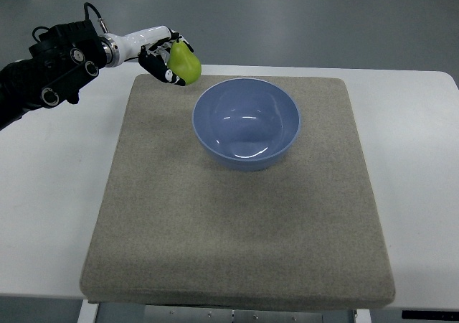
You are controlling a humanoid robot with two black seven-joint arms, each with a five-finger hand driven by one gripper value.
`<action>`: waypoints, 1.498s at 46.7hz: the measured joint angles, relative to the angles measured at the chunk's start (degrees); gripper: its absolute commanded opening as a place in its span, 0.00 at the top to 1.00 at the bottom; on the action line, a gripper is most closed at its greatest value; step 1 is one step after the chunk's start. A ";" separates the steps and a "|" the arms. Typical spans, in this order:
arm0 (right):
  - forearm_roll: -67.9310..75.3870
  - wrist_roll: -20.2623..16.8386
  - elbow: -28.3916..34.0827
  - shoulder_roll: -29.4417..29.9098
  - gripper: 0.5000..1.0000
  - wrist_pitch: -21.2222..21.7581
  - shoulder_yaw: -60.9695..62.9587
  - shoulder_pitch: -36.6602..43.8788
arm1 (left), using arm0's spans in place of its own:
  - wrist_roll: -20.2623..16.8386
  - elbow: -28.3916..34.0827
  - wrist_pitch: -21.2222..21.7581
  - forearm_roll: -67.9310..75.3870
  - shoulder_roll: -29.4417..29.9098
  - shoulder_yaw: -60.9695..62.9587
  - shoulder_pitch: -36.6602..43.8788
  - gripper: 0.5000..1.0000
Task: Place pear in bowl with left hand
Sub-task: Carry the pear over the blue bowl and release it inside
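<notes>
Up in the far-left corner of the shot, the left hand (163,59) has its dark fingers (154,63) curled around a yellow-green pear (185,62), so it's got a proper grip on it. The pear sits stem end up, tilted a bit, with the fingers wrapped on its left side and most of the fruit showing on the side facing away from the palm. The arm comes in from the left edge, black housing first, then a white wrist section just behind the hand.

Just right of the hand and a little nearer to the camera is a blue bowl (246,124), glossy inside with nothing in it. The pear is held off the bowl's upper-left rim, close to it but not over the opening as far as I can tell, and not touching.

Below the hand and spreading out under the bowl is a grey-beige felt mat (237,237), roughly square, and the pear hangs right about over its far-left corner. The mat lies on a white table (50,194) that shows on both sides. Beyond the table edge, behind the hand, is grey floor (287,14).
</notes>
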 measured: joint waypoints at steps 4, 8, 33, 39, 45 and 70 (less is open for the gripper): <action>0.00 0.00 0.00 0.00 0.15 0.00 0.00 0.00 | 0.00 -3.54 -0.51 -1.26 2.05 -1.47 -0.84 1.00; 0.00 0.00 -0.01 0.00 0.15 0.00 0.00 0.03 | -0.01 -7.61 -1.38 -2.34 3.85 -2.30 -1.15 1.00; 0.00 -0.01 0.00 0.00 0.15 0.00 0.00 -0.02 | -0.01 -25.11 -9.78 0.52 6.57 -1.87 -2.43 1.00; 0.00 -0.01 -0.01 0.00 0.15 0.00 0.00 -0.01 | 0.00 -26.20 -9.78 4.18 6.06 -1.86 -2.23 1.00; 0.00 -0.01 0.02 0.00 0.15 0.00 0.00 0.00 | 0.00 -26.26 -9.77 6.48 5.25 -1.82 -1.72 1.00; 0.00 -0.01 0.01 0.00 0.15 0.00 0.00 -0.02 | 0.09 -25.70 -8.86 5.94 4.42 -1.97 -0.66 0.01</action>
